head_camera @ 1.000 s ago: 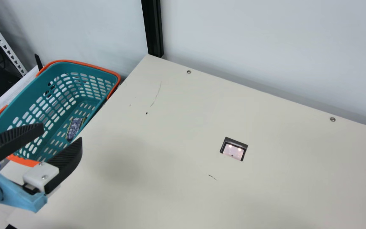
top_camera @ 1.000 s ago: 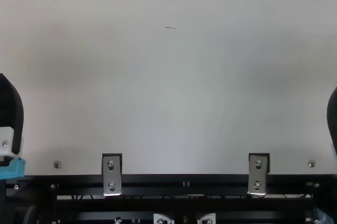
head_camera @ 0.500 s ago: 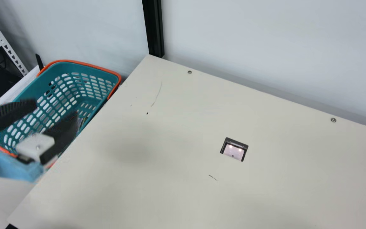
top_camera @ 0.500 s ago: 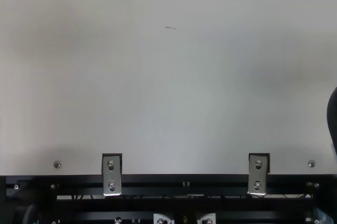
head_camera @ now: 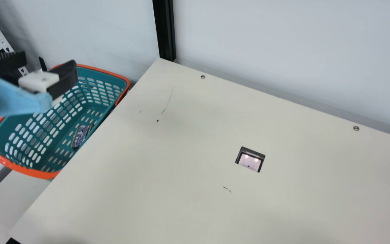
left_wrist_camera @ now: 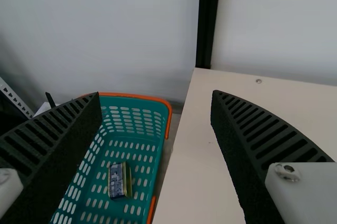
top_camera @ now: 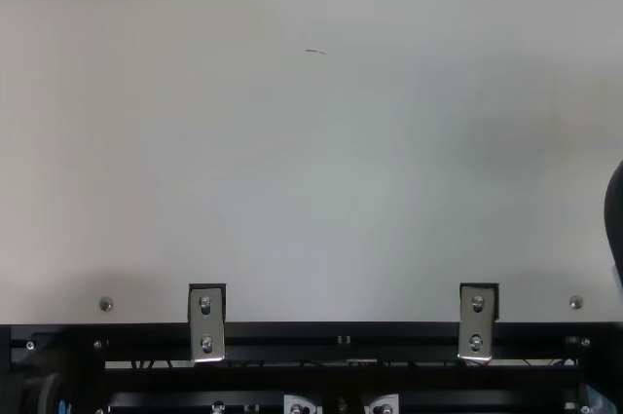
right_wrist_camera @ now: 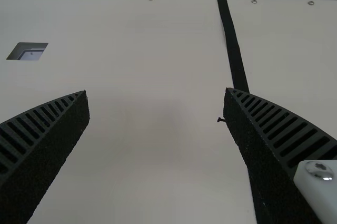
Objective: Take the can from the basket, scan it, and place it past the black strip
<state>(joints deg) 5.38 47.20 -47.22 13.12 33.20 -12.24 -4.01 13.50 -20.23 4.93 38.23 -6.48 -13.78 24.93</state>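
High at our left in the main view, we hold the left gripper (head_camera: 50, 61) with its two ribbed fingers spread wide and nothing between them. Beyond and below the fingertips, well apart from them, the can (head_camera: 81, 136) lies on the floor of the basket (head_camera: 29, 170), near the side wall that runs along the table (head_camera: 181, 203).

Place looking like robotics lab, corner mocked up as shop checkout. Cream table (head_camera: 195, 203) showing bare screw heads; lit scanner window (head_camera: 250, 162) sitting flush in tabletop. Teal shopping basket (head_camera: 29, 170) standing beside table edge. Black strip (right_wrist_camera: 233, 50) crossing tabletop. Black rail (top_camera: 292, 344) with metal brackets (top_camera: 206, 324) running along table edge. Plain pale panels (head_camera: 283, 51) and black upright (head_camera: 164, 30) rising behind; perforated shelf post (left_wrist_camera: 15, 97) leaning into view.
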